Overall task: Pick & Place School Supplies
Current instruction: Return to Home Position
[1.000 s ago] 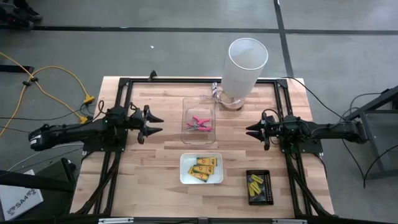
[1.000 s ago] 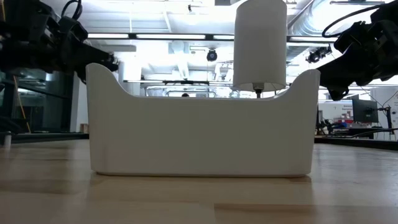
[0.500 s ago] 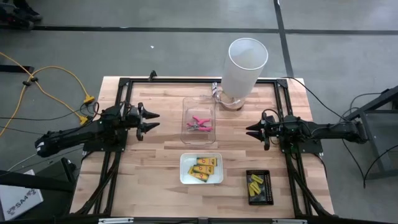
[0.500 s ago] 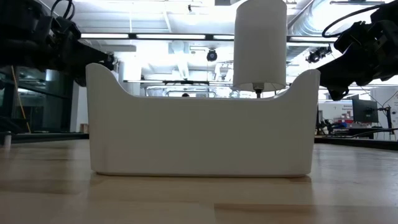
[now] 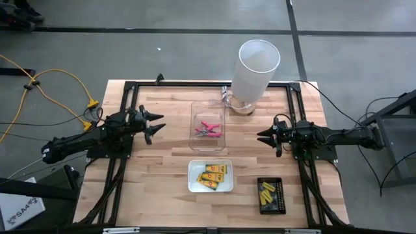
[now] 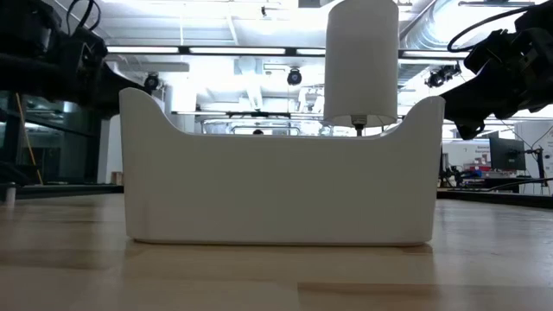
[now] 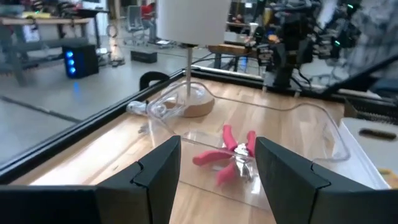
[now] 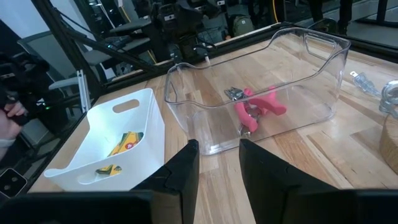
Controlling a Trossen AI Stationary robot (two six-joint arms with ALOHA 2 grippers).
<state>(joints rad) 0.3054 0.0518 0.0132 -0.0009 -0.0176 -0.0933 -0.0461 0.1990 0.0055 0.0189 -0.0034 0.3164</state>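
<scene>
Wooden table (image 5: 169, 162), seen from above. Pink pliers (image 5: 208, 129) lie in clear tray (image 5: 194, 107) at centre. Yellow packets (image 5: 212, 175) in white tray (image 5: 191, 185); yellow blocks (image 5: 266, 193) in black bin (image 5: 280, 188). Left gripper (image 5: 158, 122) left of clear tray, fingers apart, empty. Right gripper (image 5: 261, 136) right of it, fingers apart, empty.

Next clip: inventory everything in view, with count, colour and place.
table: one, light wood
clear tray: one, transparent, table centre
pink-handled tools: count unclear, pink, in clear tray
white tray: one, white, beside clear tray
packets: several, yellow-orange, in white tray
black tray: one, black, right of white tray
blocks: several, yellow, in black tray
cylinder: one, white, table edge beyond clear tray
left claw: one, dark, open, left of clear tray
right claw: one, dark, open, right of clear tray
</scene>
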